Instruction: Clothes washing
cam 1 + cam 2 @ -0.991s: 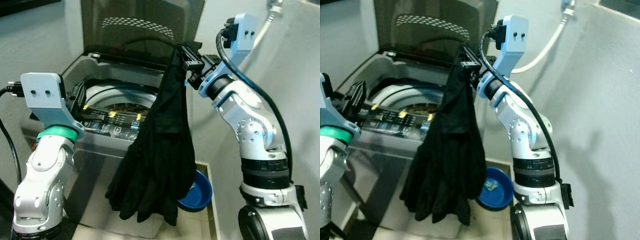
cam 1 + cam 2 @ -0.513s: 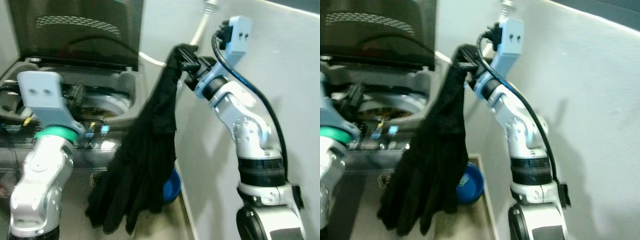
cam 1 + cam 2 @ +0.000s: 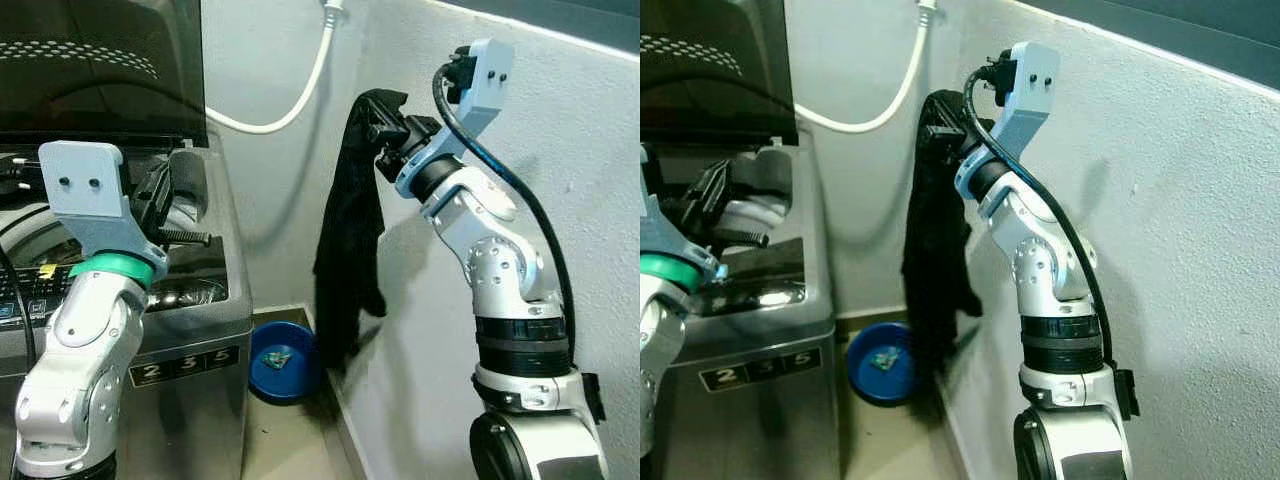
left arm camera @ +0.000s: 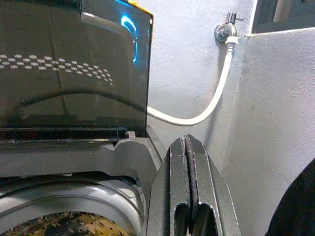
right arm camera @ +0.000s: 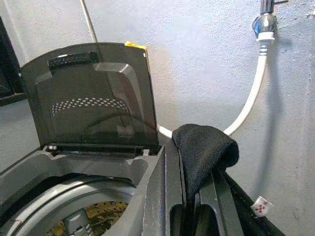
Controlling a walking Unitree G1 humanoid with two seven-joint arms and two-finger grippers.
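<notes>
I held the black garment (image 3: 350, 240) pinched in the right claw (image 3: 385, 128), hanging long-axis vertical beside the wall, off the washing machine (image 3: 190, 330) right edge; the drum (image 5: 93, 206) lay leftward. Left claw (image 4: 187, 162) was pressed together, empty, over the machine's top.

Black garment (image 3: 350, 250); grey washing machine (image 3: 190, 340) with a dark smoked lid (image 5: 93, 98) bearing white dots; blue basin (image 3: 283, 358); white hose (image 3: 285, 105); grey speckled wall (image 3: 1180, 250).
</notes>
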